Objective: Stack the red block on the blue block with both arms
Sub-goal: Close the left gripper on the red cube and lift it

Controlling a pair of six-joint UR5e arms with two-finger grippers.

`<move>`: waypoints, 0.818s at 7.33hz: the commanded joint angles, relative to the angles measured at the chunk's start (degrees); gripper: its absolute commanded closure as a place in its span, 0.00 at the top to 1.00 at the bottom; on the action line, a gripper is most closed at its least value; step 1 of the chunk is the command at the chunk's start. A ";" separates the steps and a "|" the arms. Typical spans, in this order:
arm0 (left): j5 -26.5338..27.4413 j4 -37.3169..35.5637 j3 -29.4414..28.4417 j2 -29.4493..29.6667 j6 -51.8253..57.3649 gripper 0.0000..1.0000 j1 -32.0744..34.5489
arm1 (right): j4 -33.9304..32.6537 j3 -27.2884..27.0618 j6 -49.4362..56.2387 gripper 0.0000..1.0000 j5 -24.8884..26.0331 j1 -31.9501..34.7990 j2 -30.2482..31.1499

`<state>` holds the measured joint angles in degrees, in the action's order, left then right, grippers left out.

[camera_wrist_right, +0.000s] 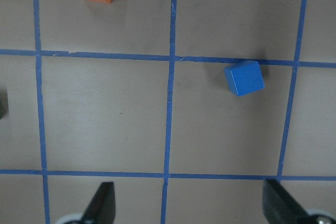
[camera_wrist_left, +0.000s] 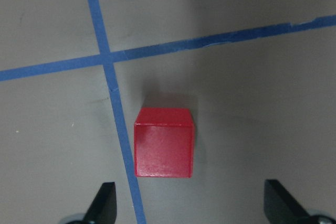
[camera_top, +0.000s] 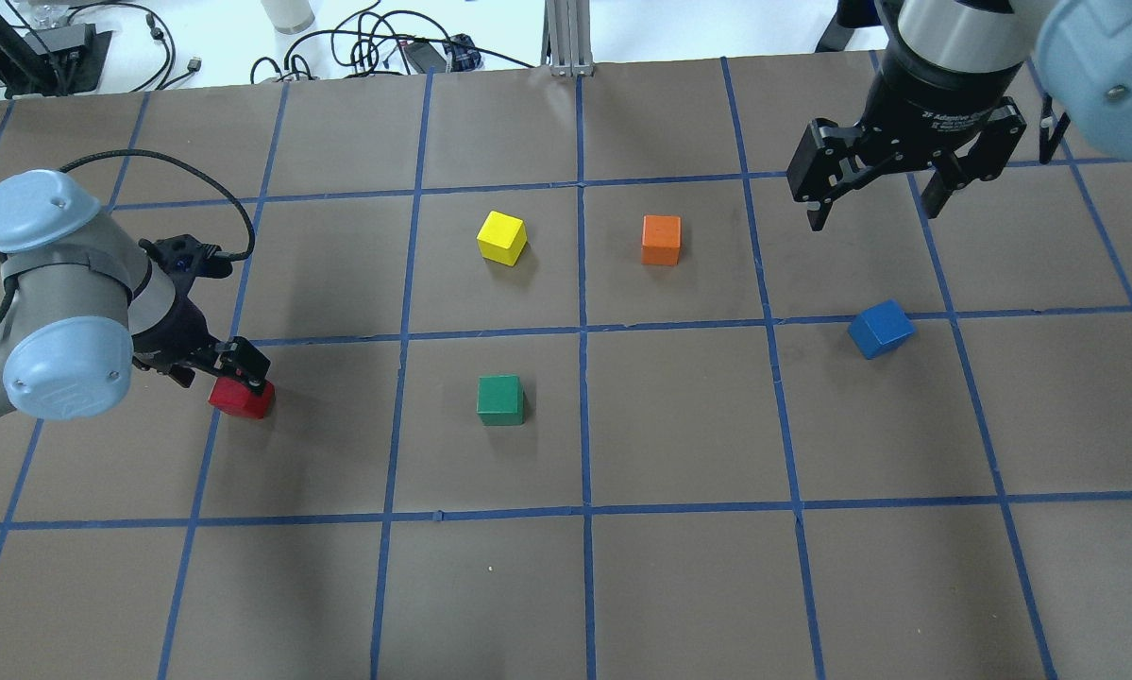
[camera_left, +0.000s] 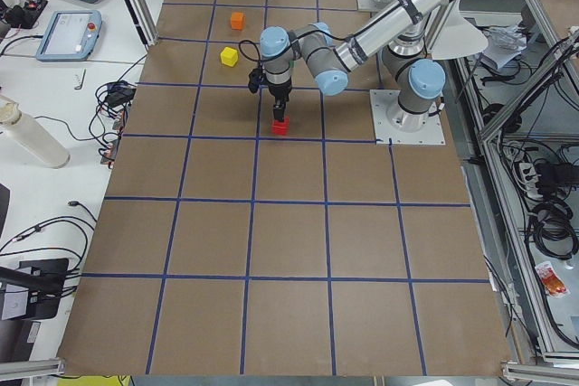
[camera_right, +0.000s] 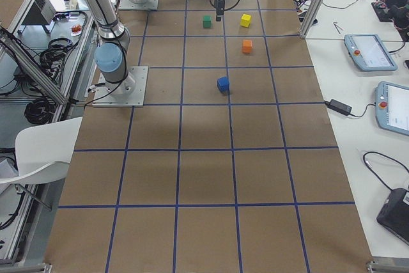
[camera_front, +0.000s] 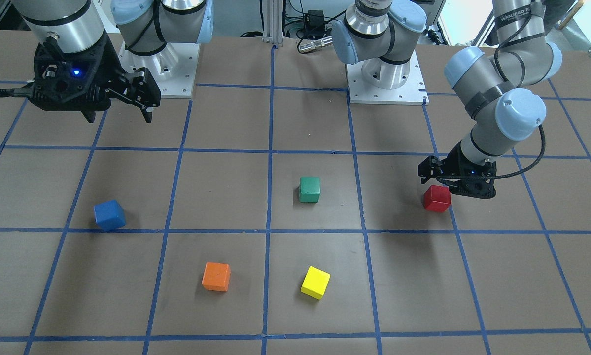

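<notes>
The red block (camera_front: 436,198) sits on the brown table by a blue tape line; it also shows in the overhead view (camera_top: 241,398) and in the left wrist view (camera_wrist_left: 164,142). My left gripper (camera_top: 218,370) hovers just over it, open and empty, its fingertips (camera_wrist_left: 103,203) wide apart on either side of the block. The blue block (camera_top: 880,329) lies slightly turned on the table's other side. My right gripper (camera_top: 875,213) hangs high above the table, open and empty, beyond the blue block (camera_wrist_right: 244,77).
A green block (camera_top: 500,399) sits mid-table. A yellow block (camera_top: 502,237) and an orange block (camera_top: 661,240) lie farther from the robot. The arm bases (camera_front: 387,81) stand at the robot's edge of the table.
</notes>
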<state>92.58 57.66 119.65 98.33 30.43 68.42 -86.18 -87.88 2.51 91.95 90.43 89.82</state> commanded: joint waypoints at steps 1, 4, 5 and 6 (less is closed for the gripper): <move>0.05 -2.62 0.40 3.35 0.94 1.00 -0.83 | 0.05 -0.01 0.04 1.00 -0.01 0.01 0.00; 0.23 -8.95 1.02 7.31 3.57 0.95 -0.83 | -0.04 -0.09 -0.23 1.00 -0.10 0.01 0.00; 0.32 -10.01 0.93 7.67 3.23 0.46 -0.75 | -0.04 -0.09 -0.23 1.00 -0.10 0.01 0.00; 0.23 -10.11 0.93 7.58 2.71 0.24 -0.66 | -0.04 -0.09 -0.23 1.00 -0.10 0.01 0.00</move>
<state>92.85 48.31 120.62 105.66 33.47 67.67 -86.22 -87.97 2.30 91.85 90.44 89.82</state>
